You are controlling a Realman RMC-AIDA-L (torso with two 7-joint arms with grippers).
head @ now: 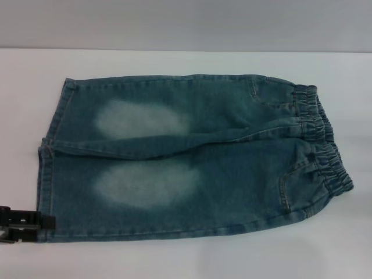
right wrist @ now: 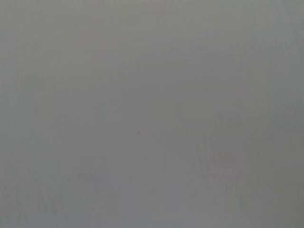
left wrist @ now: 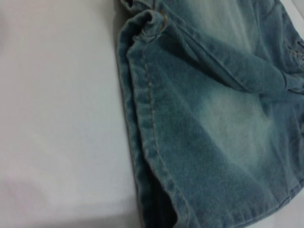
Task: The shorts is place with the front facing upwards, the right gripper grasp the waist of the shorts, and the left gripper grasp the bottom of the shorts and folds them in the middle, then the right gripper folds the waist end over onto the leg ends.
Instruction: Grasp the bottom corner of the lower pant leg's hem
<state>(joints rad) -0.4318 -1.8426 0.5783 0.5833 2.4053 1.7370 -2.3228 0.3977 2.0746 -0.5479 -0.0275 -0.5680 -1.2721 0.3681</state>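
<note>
Head view, shorts (head: 192, 157) flat on white table (head: 174, 256), left gripper (head: 20, 224) touching near hem corner (head: 46, 224), jaw state unclear, right gripper unseen.

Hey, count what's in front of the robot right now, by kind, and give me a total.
Denim shorts: 1
Grippers in view: 1, the left gripper at the near corner of the leg ends
White table: 1
Total: 3

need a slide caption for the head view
Denim shorts lie flat on the white table, waist to the robot's right; left gripper beside the near leg hem.
</note>
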